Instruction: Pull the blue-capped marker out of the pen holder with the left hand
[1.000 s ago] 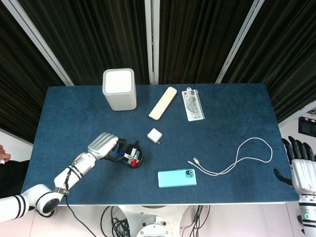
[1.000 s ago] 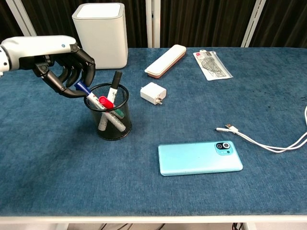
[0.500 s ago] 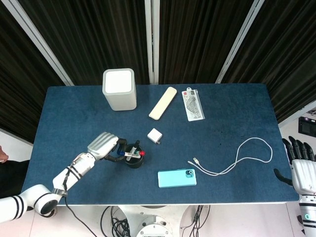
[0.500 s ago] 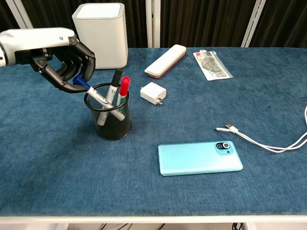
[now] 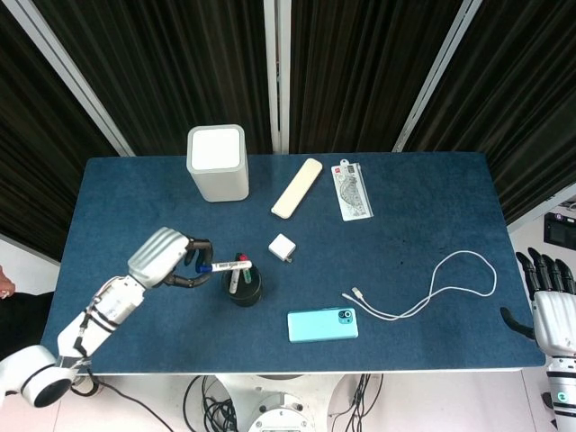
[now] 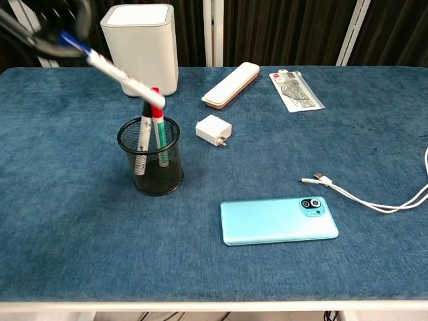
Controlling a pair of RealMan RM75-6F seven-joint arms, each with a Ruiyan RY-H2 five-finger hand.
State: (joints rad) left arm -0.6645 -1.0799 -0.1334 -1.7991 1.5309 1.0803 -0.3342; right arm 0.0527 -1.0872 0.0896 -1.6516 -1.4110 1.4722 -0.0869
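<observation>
Blue felt-like table (image 6: 80,241), everything placed relative to the pen holder (image 6: 150,165). Nearest the front edge: teal phone (image 6: 279,220) lying flat, camera side up, right of the holder and closer to the edge. White USB cable (image 6: 364,197) further right, looped, plug end pointing toward the phone.

Pen holder is black mesh, upright; a red-capped marker (image 6: 156,119) and a black-capped one (image 6: 144,124) stand inside it.

Left hand (image 5: 171,261) is left of the holder and raised above it, fingers curled around the blue-capped marker (image 6: 114,69), gripping it at the cap end. Marker is clear of the holder, tilted, its white tip end hanging over the holder's rim in the chest view. In that view the hand itself is mostly cut off at the top-left corner and blurred.

White charger brick (image 6: 213,130) just behind-right of the holder. Further back: white square bin (image 6: 140,45) behind the holder, cream pen case (image 6: 231,84) lying diagonally, clear packet (image 6: 295,90) right of the case.

Right hand (image 5: 551,301) is far right, off the table edge, holding nothing, fingers straight and spread.

Room: black pleated curtains behind the table with white frame struts across them.
</observation>
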